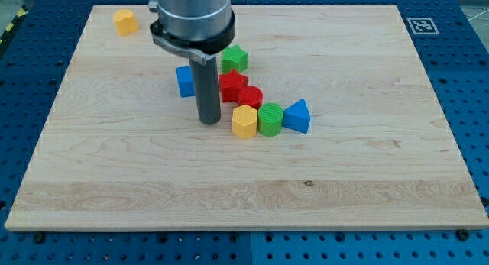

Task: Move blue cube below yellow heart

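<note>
Blue cube [184, 81] sits left of centre on the desk [114, 181], well below and right of the yellow heart [125, 22] at the top left, so it isn't placed yet. No hand here: my tip [210, 121] rests just below-right of the cube, beside the yellow hexagon block [244, 121]; judging by this, the push up and left remains.

Eight coloured blocks lie on one wooden board [367, 204]. Yellow blocks, two: a heart [125, 22] near the view's top left and a hexagonal block [244, 121]. Blue blocks, two: a cube [184, 81] and a triangular block [297, 117]. Green blocks, two: a star [234, 59] and a cylinder [270, 118]. Red blocks, two: a star and a cylinder. One dark rod is present, ending in my tip [209, 123].
</note>
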Action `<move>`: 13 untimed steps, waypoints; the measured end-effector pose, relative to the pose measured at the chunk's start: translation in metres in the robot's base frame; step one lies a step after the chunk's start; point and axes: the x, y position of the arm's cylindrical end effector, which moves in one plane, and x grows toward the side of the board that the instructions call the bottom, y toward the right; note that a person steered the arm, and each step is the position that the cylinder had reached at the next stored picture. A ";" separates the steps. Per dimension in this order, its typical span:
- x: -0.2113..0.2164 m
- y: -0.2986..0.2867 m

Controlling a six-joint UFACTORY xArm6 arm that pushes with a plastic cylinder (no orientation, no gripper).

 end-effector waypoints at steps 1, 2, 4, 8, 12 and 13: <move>-0.012 -0.013; -0.047 -0.025; -0.112 -0.051; -0.138 -0.070; -0.220 -0.041; -0.220 -0.066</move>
